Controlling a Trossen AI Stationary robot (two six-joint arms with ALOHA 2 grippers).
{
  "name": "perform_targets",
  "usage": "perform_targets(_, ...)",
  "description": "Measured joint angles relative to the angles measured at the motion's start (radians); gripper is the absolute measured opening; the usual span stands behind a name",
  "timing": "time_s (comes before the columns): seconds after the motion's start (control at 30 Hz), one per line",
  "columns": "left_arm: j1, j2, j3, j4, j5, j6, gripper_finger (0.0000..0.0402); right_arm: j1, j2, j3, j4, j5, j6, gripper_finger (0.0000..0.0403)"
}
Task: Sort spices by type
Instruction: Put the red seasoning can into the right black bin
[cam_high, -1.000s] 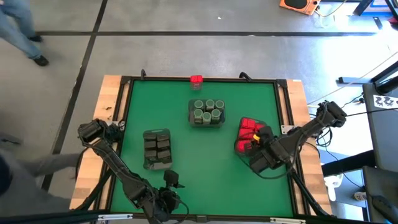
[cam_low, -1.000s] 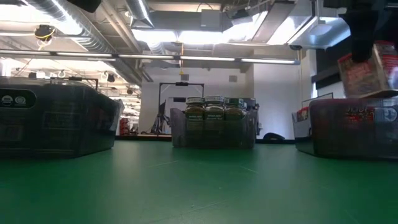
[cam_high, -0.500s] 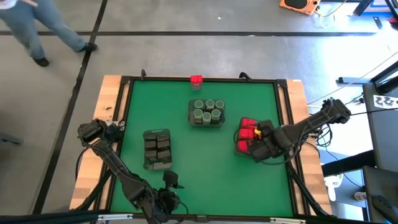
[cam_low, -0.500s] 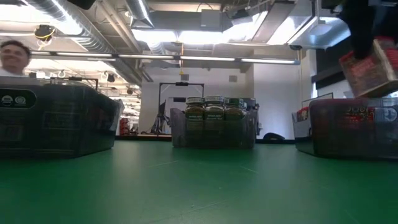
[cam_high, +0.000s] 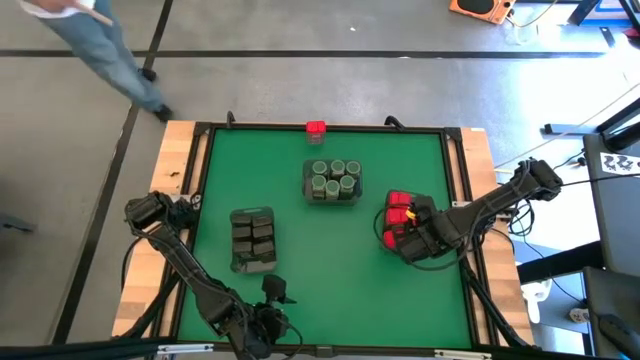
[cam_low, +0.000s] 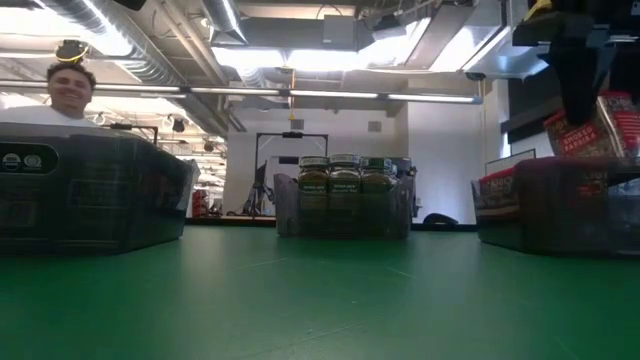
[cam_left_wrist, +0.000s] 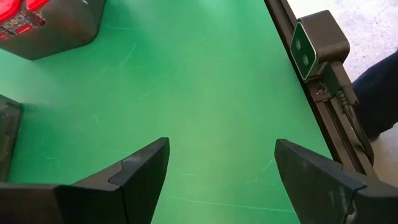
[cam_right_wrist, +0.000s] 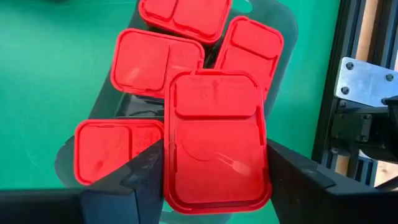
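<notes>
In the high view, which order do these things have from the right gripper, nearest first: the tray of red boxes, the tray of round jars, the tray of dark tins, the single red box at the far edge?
From the right gripper:
1. Tray of red boxes, directly beneath it, on the right side.
2. Tray of round jars, middle of the table.
3. Single red box, at the far edge, and tray of dark tins, on the left side: too close to call.
</notes>
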Motion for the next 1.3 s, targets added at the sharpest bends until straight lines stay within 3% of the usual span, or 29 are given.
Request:
perform_targets(0.53,0.000,0.000,0.000,-0.004,0.000,0.000,0.0290,0.022,0.119,-0.067,0.081,0.034,0.024,0.0229)
perform_targets(0.97,0.002,0.000,0.000,-0.007,0.000,-0.001,0.0290,0.027,0.150,-0.065,0.066,0.024,-0.052,0.0285)
perform_targets(1.17,0.003,-0.016,0.040,-0.104,0.049,0.019,0.0290,0.027,0.153,0.031,-0.017,-0.005,-0.118,0.0289)
perform_targets(1.3,0.052,-0.114,0.015,-0.225,0.101,0.015,0.0290,0.027,0.151,0.120,-0.117,0.003,-0.150,0.0289)
